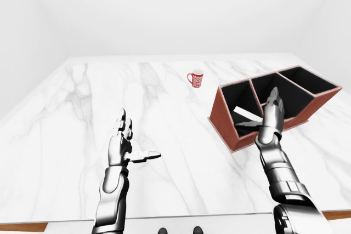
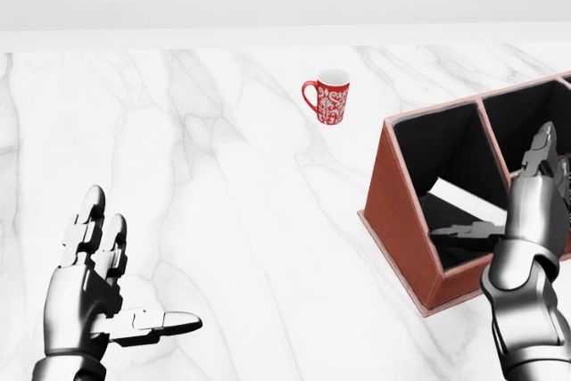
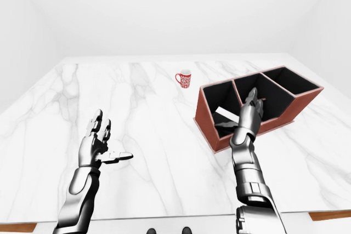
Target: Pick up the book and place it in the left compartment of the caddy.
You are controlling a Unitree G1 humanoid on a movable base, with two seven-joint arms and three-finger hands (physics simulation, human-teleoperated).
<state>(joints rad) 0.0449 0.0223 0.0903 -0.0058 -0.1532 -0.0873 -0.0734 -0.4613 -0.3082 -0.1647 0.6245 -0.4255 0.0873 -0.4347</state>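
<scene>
The caddy (image 2: 401, 211) is a red-brown box with four black compartments, at the right of the marble table. The book (image 2: 459, 207), pale and flat, lies tilted inside the caddy's left compartment. My right hand (image 2: 522, 225) is open, fingers spread, standing over the caddy's near rim right beside the book; its thumb reaches into the left compartment. My left hand (image 2: 107, 296) is open and empty, hovering over the table at the lower left, far from the caddy.
A red patterned mug (image 2: 328, 100) stands on the table (image 2: 223, 176) above and left of the caddy. The table's near edge shows at the bottom of the left-eye view (image 1: 181, 215). White walls lie behind.
</scene>
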